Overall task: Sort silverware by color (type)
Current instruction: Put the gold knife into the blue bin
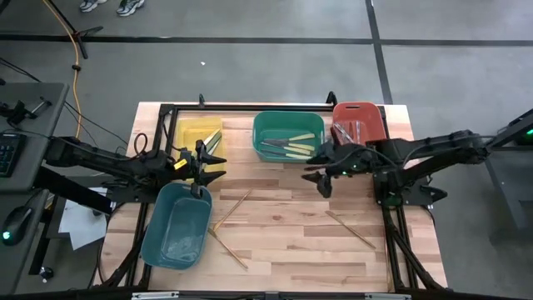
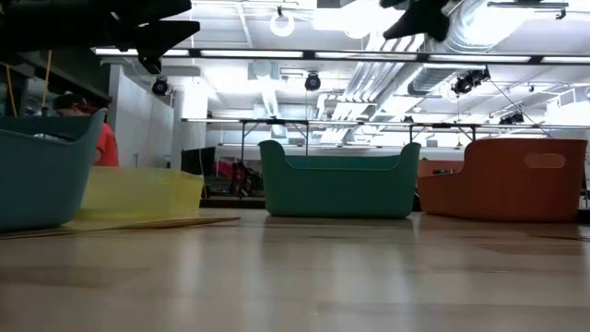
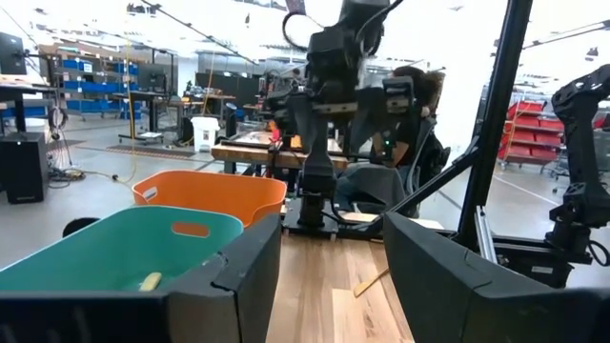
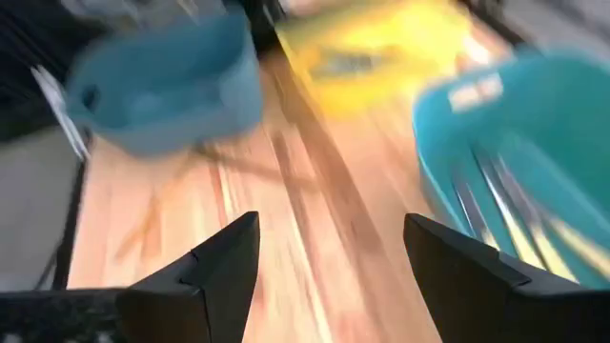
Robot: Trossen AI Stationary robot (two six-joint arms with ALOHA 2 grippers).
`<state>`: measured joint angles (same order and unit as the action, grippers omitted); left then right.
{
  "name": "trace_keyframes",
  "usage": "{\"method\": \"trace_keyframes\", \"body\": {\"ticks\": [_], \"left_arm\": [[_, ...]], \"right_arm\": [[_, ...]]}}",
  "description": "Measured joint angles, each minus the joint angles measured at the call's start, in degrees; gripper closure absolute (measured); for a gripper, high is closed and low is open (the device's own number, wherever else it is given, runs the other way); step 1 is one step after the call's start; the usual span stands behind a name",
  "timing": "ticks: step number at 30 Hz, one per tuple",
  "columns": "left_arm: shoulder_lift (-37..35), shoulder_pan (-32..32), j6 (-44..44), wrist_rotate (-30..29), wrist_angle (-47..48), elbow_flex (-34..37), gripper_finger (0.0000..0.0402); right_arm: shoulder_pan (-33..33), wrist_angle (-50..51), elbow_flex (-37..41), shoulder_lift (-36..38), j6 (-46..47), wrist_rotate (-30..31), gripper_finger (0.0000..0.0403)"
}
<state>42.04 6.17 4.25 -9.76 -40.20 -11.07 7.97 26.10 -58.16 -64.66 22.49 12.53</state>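
Right gripper [image 1: 321, 177] is held above the table just right of the green bin [image 1: 288, 119], fingers spread wide in its wrist view, nothing held between them. Left gripper [image 1: 202, 172] is held over the gap between the yellow bin [image 1: 198, 127] and the teal bin [image 1: 176, 223], fingers also parted and empty in its own wrist view.

Progress, judged from the overhead view: sorting is partly done. Several yellow and green-handled utensils [image 1: 287, 147] are seen lying in the green bin; a few more utensils [image 1: 212, 140] rest in the yellow bin; a cluster of grey ones [image 1: 347, 131] sits in the red bin [image 1: 360, 111]. The teal bin looks empty, though its floor is not fully clear.

Left to do: wooden sticks are still loose on the table. One stick [image 1: 231, 210] lies just right of the teal bin, another [image 1: 227, 248] near the front edge below it, and a third [image 1: 350, 228] lies on the right side near the right arm's base. These are likely meant for the teal bin; roughly the last few pieces remain.

No brand or readable writing is seen on bins, utensils or arms.
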Motion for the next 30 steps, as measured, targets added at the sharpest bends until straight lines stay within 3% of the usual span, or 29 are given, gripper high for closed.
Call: {"method": "trace_keyframes", "body": {"ticks": [4,10,17,30], "left_arm": [[0.0,0.0,0.0,0.0,0.0,0.0,0.0225],[0.0,0.0,1.6,0.0,0.0,0.0,0.0225],[0.0,0.0,1.7,0.2,0.0,0.0,0.0225],[0.0,0.0,2.8,0.2,0.1,0.0,0.0225]], "right_arm": [[3.5,20.1,-10.9,-3.4,8.0,1.0,0.0158],[9.5,31.9,-15.0,-5.8,19.9,2.4,0.0158],[20.4,36.9,-8.8,-7.7,36.5,3.0,0.0158],[35.3,33.6,6.6,-8.6,62.6,-6.9,0.0158]]}}
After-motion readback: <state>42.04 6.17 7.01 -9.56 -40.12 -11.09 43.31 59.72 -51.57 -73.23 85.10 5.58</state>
